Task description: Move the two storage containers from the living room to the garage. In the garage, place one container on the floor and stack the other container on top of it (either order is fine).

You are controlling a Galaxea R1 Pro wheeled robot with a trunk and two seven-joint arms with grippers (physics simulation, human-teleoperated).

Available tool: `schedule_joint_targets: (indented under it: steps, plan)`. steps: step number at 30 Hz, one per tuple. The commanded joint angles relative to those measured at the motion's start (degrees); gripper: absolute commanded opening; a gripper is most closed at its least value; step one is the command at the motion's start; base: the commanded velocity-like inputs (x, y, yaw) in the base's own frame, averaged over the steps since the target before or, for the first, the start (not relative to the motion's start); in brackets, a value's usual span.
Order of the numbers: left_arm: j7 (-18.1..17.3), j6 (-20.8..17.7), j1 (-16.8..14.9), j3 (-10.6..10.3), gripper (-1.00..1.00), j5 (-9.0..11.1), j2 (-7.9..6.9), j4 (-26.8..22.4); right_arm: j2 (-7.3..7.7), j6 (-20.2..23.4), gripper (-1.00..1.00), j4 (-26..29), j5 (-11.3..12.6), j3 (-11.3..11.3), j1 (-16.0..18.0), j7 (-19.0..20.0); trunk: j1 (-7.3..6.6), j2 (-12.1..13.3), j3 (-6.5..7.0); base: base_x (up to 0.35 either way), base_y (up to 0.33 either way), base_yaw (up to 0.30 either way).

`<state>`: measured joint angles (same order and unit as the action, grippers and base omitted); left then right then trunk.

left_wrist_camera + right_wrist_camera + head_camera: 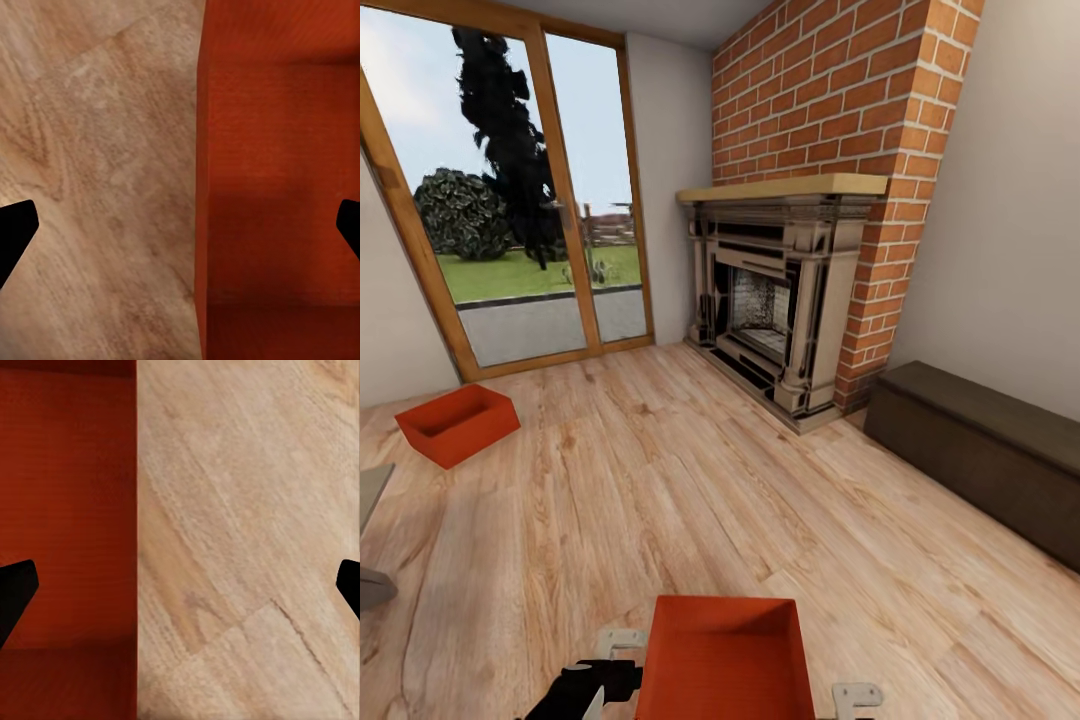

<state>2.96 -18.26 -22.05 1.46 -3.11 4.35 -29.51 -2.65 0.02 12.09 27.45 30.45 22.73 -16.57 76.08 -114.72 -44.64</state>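
One orange-red storage container (725, 655) sits on the wood-plank floor of the living room, right in front of me at the bottom of the head view. My left gripper (184, 229) hangs open over its left wall, one finger above the container (277, 187) and the other above the floor. My right gripper (182, 589) hangs open over the opposite wall of the container (67, 510) in the same way. Parts of both grippers show beside the container, the left (618, 645) and the right (857, 697). The second storage container (458, 423) stands on the floor at the far left, near the glass doors.
A red-brick fireplace (785, 300) fills the far corner. A dark low bench (980, 450) runs along the right wall. Wood-framed glass doors (520, 200) open onto a lawn at the back left. A grey furniture edge (370, 540) shows at the left border.
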Motion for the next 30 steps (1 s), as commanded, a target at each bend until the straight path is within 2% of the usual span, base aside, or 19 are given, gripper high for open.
schedule_joint_targets:
  steps: [1,20,25,27,30]
  plan:
    - [0.0,-0.3,0.0,0.1,1.0,-0.3,0.04,-0.1,0.02,0.0,1.0,0.0,0.5,0.5,0.0,-0.3,0.22,-0.4,-0.24,0.0,0.0,0.0]
    - [0.1,-0.4,0.0,0.1,1.0,-0.3,0.11,0.1,0.06,-0.1,1.0,0.1,0.4,0.5,0.0,-0.7,4.39,-8.1,-3.65,0.0,0.0,0.0]
    - [0.0,-0.3,0.0,0.1,1.0,-0.3,0.13,0.4,0.32,0.1,1.0,3.9,0.4,0.6,0.0,-1.4,5.49,-10.1,-4.55,0.0,0.0,0.0]
    - [0.1,-0.3,0.0,0.1,1.0,-0.4,0.18,0.7,0.24,0.5,1.0,7.3,0.4,0.6,0.0,-4.2,5.93,-10.9,-4.91,0.0,0.0,0.0]
    - [0.0,-0.1,0.0,0.1,1.0,-0.4,0.15,0.9,0.17,0.6,1.0,8.2,0.4,0.6,0.0,-5.4,6.59,-12.1,-5.45,0.0,0.0,0.0]
